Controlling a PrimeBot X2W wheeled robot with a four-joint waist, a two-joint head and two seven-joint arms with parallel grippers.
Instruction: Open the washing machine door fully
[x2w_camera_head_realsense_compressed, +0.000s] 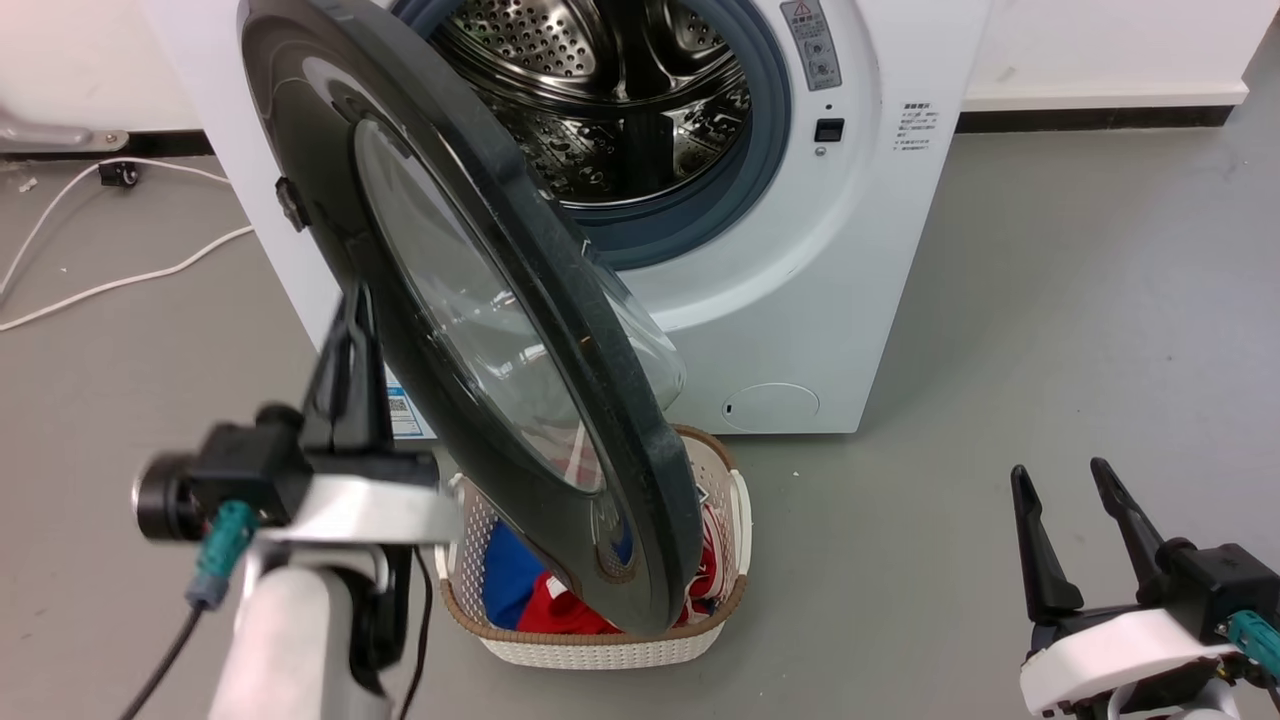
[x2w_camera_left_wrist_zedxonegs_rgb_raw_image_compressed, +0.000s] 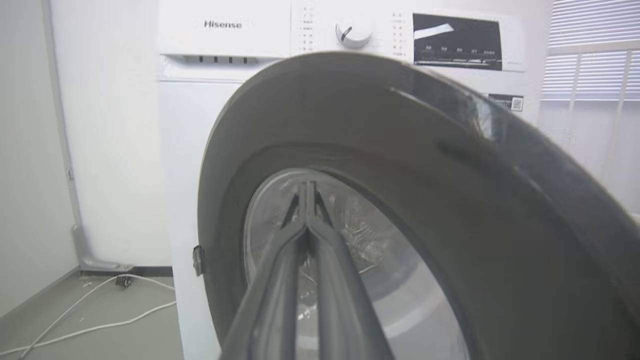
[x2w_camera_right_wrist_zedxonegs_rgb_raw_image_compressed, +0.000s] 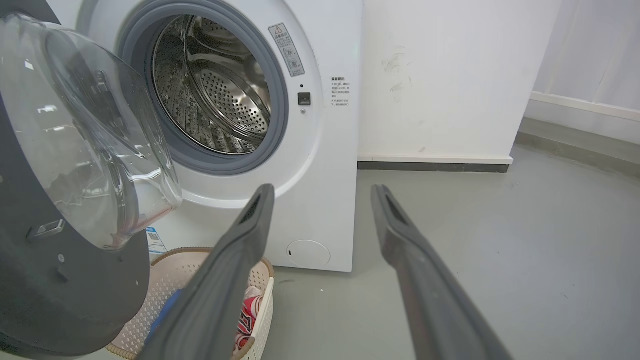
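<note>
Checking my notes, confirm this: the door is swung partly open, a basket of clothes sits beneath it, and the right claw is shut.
Wrong on one point. The right claw is open: the right wrist view shows its two fingers spread well apart. The rest stands: the washing machine door is swung partly open and a basket of clothes sits beneath it.

The half-swung washing machine door (x2w_camera_head_realsense_compressed: 470, 330) is jutting out over the laundry basket (x2w_camera_head_realsense_compressed: 600, 655) and cutting across the left of the drum mouth (x2w_camera_head_realsense_compressed: 640, 110), leaving the way into the washing machine (x2w_camera_head_realsense_compressed: 830, 300) open only from the right. The left gripper (x2w_camera_head_realsense_compressed: 355, 295), fingers together, is sitting close against the door's outer face by the machine's left front corner, with white cables (x2w_camera_head_realsense_compressed: 120, 280) trailing on the floor beyond. Around the right gripper (x2w_camera_head_realsense_compressed: 1060, 468), fingers standing apart, bare grey floor (x2w_camera_head_realsense_compressed: 1050, 300) is stretching up to the machine's front.
</note>
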